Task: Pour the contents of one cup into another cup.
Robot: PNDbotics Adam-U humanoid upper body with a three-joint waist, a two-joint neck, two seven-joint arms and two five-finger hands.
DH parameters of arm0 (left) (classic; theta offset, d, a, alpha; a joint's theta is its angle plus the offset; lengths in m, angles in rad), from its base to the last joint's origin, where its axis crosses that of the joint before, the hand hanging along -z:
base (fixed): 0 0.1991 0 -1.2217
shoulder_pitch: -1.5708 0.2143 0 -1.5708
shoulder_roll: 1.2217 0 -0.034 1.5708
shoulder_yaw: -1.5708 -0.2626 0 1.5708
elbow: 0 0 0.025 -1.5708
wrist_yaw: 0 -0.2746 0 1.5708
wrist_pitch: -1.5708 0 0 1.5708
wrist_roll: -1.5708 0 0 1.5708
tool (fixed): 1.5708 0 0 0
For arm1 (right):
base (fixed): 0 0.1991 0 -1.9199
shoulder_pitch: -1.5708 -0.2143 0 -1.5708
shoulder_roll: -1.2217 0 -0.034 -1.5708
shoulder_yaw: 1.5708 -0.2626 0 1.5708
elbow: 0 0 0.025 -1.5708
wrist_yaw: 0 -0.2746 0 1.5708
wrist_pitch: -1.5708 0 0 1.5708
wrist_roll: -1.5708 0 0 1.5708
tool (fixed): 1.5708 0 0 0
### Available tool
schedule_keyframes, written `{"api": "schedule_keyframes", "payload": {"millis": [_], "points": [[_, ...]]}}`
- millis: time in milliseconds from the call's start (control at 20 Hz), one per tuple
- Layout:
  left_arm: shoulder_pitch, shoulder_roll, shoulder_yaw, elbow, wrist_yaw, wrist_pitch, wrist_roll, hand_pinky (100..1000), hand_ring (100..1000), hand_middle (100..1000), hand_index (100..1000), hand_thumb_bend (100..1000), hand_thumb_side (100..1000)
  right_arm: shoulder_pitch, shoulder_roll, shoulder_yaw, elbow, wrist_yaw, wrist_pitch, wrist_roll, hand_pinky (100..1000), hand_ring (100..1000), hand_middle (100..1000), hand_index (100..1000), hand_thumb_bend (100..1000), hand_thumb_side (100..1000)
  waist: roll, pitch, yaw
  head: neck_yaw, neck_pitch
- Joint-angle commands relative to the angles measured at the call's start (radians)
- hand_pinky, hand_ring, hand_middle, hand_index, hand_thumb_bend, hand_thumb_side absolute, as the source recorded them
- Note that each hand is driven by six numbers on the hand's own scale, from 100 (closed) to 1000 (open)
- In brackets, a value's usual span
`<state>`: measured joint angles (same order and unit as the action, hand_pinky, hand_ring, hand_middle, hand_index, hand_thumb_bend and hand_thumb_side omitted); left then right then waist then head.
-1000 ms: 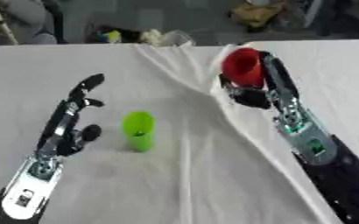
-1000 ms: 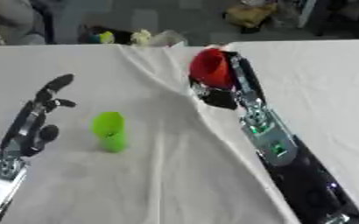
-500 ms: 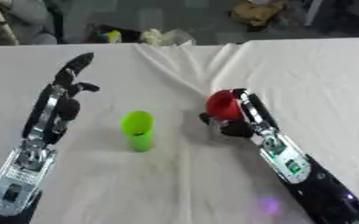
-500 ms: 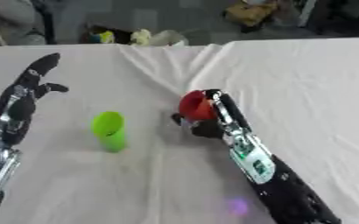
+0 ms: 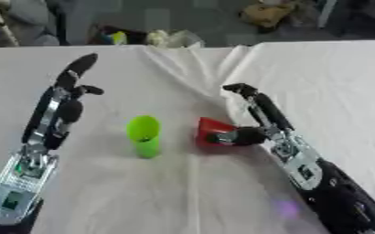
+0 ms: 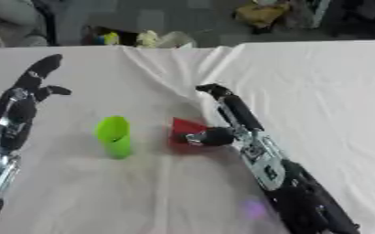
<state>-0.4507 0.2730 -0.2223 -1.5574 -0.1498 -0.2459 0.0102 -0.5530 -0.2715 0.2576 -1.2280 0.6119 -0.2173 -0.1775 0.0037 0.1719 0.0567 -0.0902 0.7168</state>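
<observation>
A green cup (image 5: pixel 144 135) stands upright on the white cloth, mouth open upward. Just to its right, a red cup (image 5: pixel 213 135) sits low over the cloth, tilted, with a small gap between the two cups. My right hand (image 5: pixel 264 119) comes in from the lower right. Its thumb (image 5: pixel 237 136) is curled across the red cup while its fingers (image 5: pixel 243 89) reach away toward the far side. My left hand (image 5: pixel 61 109) is left of the green cup, apart from it, with fingers partly curled and nothing in it.
The white cloth (image 5: pixel 103 192) has a raised fold (image 5: pixel 183 68) running from the far middle toward the cups. Beyond the table's far edge lie yellow-green clutter (image 5: pixel 117 36) and a brown object (image 5: pixel 264 11).
My right hand has brought the red cup from the far right down and leftward, close beside the green cup. The left hand has risen a little. The green cup has stayed put.
</observation>
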Motion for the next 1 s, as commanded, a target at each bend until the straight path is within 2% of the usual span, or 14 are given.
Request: {"api": "schedule_keyframes", "payload": {"millis": [50,300,600,1000], "points": [[-0.014,0.021,0.016,-0.022,0.004,0.000,0.003,698,1000,935,941,896,989,-0.025,-0.037,-0.024,-0.065,0.005,0.009,-0.022,1000,860,824,892,880,620,-0.001,-0.017,-0.001,0.002,-0.005],[-0.012,0.022,0.025,-0.028,0.010,0.000,0.004,693,1000,936,943,888,987,-0.028,-0.061,-0.040,-0.139,-0.026,0.026,-0.033,986,838,809,883,870,647,-0.005,-0.017,-0.004,0.004,-0.006],[-0.002,0.026,0.039,-0.035,0.016,-0.003,-0.007,688,1000,942,945,892,989,-0.018,-0.081,-0.046,-0.222,-0.126,0.036,-0.023,961,824,802,878,863,652,-0.010,-0.017,-0.007,0.006,-0.008],[0.014,0.028,0.056,-0.041,0.021,-0.007,-0.024,679,1000,944,945,905,986,0.004,-0.095,-0.055,-0.305,-0.194,0.043,-0.016,945,810,792,870,850,659,-0.012,-0.015,-0.015,0.014,-0.009]]}}
